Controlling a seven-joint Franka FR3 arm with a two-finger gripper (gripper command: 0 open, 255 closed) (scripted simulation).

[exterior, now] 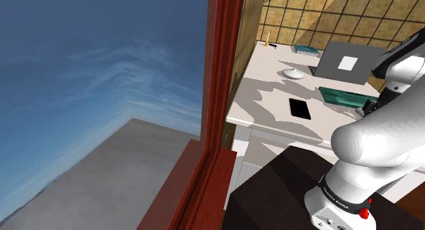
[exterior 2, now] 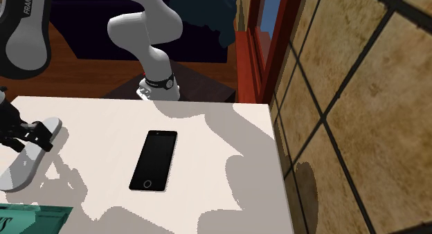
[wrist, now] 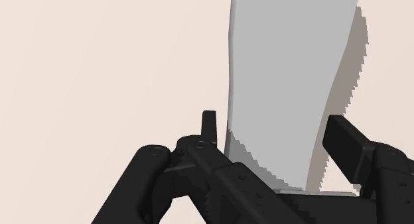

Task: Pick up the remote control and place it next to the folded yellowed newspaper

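You've got the phone (exterior 2: 154, 160) lying mid-table (exterior 2: 228, 149); the remote (exterior 2: 21, 167) lies beside it, farther from the edge along the wall (exterior 2: 360, 129).

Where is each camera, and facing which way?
Shoulder view: beside the dark stand, overlooking the white table; white arm at its right.
Second exterior view: across the table, facing the stand; arm and black gripper show.
Wrist view: behind the open gripper, looking along it at the flat grey remote control.
Shared: both exterior views show the flat black phone.
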